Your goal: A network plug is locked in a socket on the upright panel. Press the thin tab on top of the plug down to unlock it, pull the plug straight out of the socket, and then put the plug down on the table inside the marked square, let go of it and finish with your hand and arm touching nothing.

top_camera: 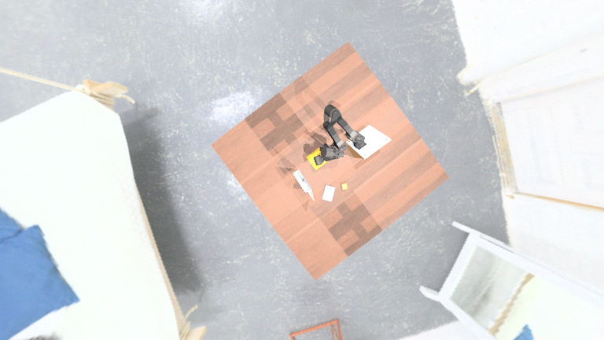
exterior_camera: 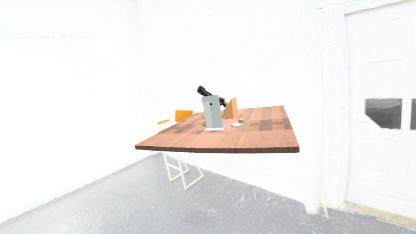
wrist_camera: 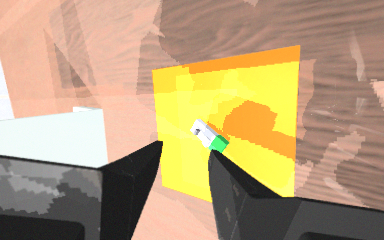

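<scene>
Lying on the yellow square [wrist_camera: 240,90] — beyond the parted, empty jaws — the plug [wrist_camera: 210,136] overlaps the right-hand fingertip in the wrist view.

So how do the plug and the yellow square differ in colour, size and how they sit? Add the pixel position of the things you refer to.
The plug [wrist_camera: 210,136] is white and green, while the square [wrist_camera: 182,165] [top_camera: 317,167] is yellow, partly shaded orange. The plug is much smaller than the square. The plug lies at a slant, its length at an angle to the square's edges. Both show between or beyond the gripper's fingers.
</scene>
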